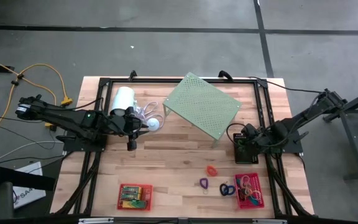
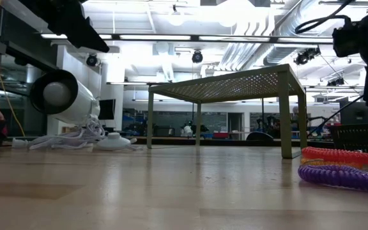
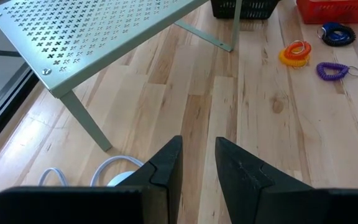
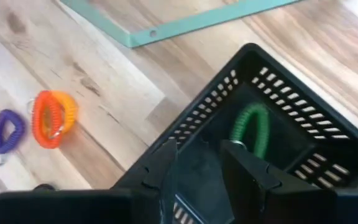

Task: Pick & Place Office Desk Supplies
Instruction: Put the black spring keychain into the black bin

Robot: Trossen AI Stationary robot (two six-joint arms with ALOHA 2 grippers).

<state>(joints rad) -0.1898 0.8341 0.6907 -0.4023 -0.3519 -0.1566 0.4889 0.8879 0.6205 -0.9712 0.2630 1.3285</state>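
Right gripper (image 4: 194, 163), fingers parted and empty, we see above the black basket (image 4: 291, 93); inside it lies a green coil (image 4: 252, 129). Left gripper (image 3: 197, 163) parted, beside the shelf (image 3: 98, 31).

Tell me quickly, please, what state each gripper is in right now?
Left gripper: fingers slightly parted, holding nothing, hovering beside the white cylinder.
Right gripper: open and empty, over the black basket, where a green coil lies.

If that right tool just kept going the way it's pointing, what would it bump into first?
Most likely the floor of the black basket. The right tool hangs open over that basket, pointing down into it, with a green coil lying just beyond its tips. Depth is hard to judge.
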